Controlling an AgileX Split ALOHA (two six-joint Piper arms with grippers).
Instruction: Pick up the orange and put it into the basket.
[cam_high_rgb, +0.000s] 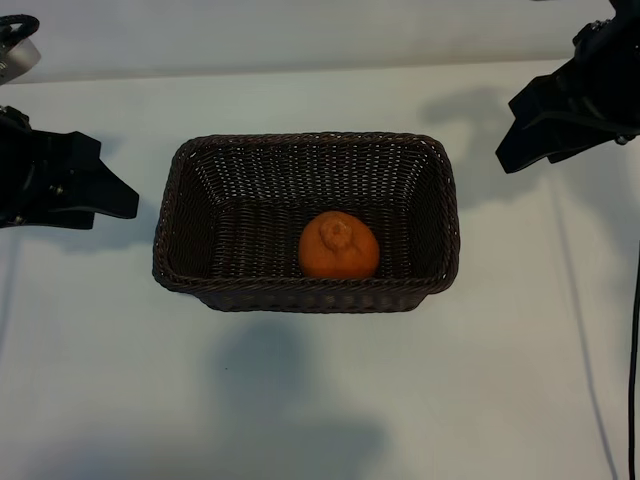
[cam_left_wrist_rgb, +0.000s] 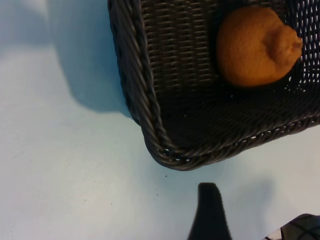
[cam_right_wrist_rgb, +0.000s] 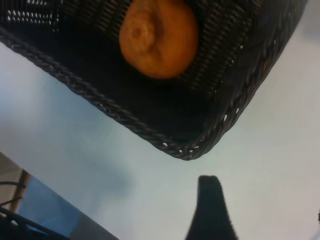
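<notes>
Orange (cam_high_rgb: 339, 246) sits in basket (cam_high_rgb: 305, 296).
You've got left gripper (cam_high_rgb: 100, 195) empty, fingers apart; right gripper (cam_high_rgb: 520, 140) off basket, spread unclear.

woven wicker basket (cam_high_rgb: 190, 215), dimpled matt orange (cam_high_rgb: 339, 246), smooth table (cam_high_rgb: 100, 380)

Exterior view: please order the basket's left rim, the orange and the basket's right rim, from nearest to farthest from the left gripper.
From the left gripper:
1. Basket's left rim, facing that gripper.
2. Orange, inside, right of centre.
3. Basket's right rim, far side.

Ext cam steep overhead; wrist cams close, all share basket (cam_high_rgb: 305, 295).
</notes>
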